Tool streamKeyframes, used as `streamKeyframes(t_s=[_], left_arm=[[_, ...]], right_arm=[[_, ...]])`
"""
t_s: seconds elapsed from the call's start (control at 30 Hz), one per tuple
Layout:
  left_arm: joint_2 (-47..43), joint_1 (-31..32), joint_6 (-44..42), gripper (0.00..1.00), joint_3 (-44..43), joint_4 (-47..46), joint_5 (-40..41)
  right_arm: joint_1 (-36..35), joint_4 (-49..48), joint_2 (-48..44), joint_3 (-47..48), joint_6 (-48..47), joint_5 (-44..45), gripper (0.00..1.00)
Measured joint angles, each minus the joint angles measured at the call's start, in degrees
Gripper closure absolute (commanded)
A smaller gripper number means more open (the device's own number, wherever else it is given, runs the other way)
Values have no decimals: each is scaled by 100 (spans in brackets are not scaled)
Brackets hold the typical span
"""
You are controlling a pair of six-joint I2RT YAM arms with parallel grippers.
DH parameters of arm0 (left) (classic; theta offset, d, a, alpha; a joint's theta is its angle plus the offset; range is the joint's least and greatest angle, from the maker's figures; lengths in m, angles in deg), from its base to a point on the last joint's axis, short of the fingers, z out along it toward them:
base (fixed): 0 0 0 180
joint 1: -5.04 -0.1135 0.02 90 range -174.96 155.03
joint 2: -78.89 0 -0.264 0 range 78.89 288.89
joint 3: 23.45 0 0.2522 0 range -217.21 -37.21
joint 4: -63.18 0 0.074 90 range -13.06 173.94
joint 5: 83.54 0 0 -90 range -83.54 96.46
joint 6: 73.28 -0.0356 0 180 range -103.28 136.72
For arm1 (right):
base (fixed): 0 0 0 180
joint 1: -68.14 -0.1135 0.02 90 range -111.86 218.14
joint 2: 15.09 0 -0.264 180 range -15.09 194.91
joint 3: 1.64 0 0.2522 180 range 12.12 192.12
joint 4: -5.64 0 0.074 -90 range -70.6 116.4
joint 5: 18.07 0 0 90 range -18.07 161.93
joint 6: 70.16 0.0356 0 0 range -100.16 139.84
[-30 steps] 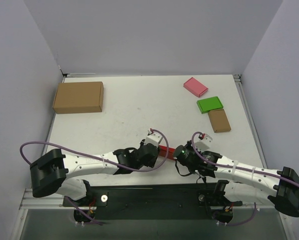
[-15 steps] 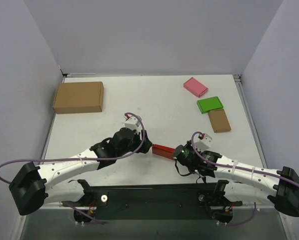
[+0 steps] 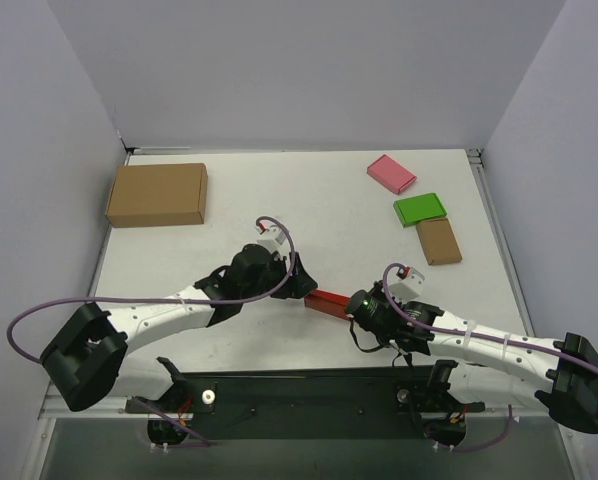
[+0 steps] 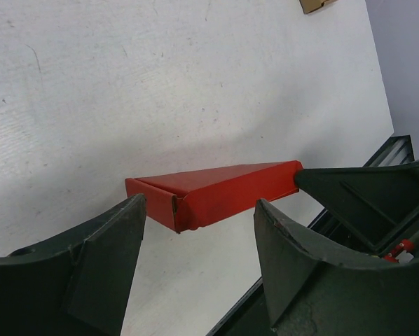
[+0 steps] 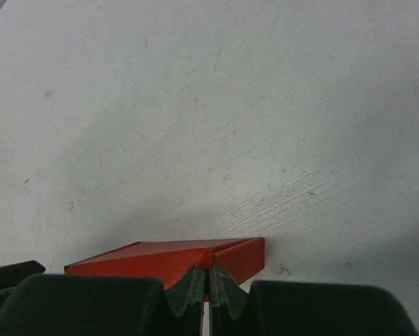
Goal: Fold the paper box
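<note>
Top external: paper box (image 3: 329, 301) is held up off the table (image 3: 309, 200) between my arms | Left wrist: left pincer (image 4: 199, 210) spread apart, straddling the box end, not touching | Right wrist: right pincer (image 5: 208, 276) pinched on the box's near edge | Progress: box looks closed; I judge only final pressing remains.

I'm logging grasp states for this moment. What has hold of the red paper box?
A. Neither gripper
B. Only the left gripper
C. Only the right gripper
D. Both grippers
C: the right gripper is pinched shut on an edge of the paper box, while the left gripper stands open, its fingers spread wide and not closed on the box.
</note>
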Motion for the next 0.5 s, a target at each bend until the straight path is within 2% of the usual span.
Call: streamKeyframes(t_s=[0.3,0.5], left_arm=[[313,-42,157,32,155,-291,-238],[448,-59,291,40,348,-592,-317]], right_arm=[[0,0,0,0,2,0,100],[0,0,0,0,4,2,100]])
